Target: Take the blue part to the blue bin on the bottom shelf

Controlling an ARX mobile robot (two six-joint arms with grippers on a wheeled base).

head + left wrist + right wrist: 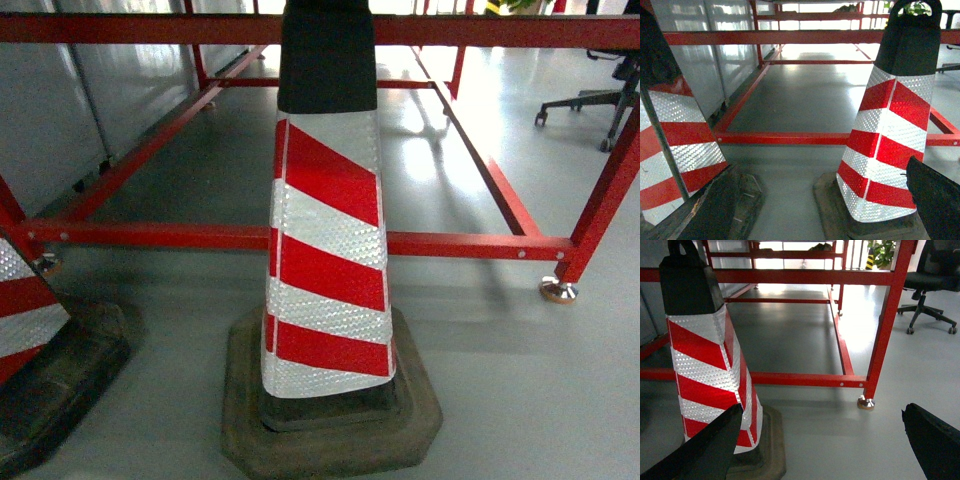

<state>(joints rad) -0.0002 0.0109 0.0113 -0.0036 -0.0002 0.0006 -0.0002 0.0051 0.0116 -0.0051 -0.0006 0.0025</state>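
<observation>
The blue part, the blue bin and the bottom shelf are out of view in all three views. My left gripper [820,167] is open, its two dark fingers [715,210] far apart with grey floor and dark cone bases between them. My right gripper [822,410] is open too, and its black fingers [935,440] frame bare floor. Neither gripper holds anything. Neither arm appears in the head view.
A red-and-white striped traffic cone [330,250] on a dark rubber base stands close in front, and a second cone [25,310] stands at the left. Behind them runs a red steel frame [460,243] with a metal foot [558,290]. An office chair [932,285] is at the far right.
</observation>
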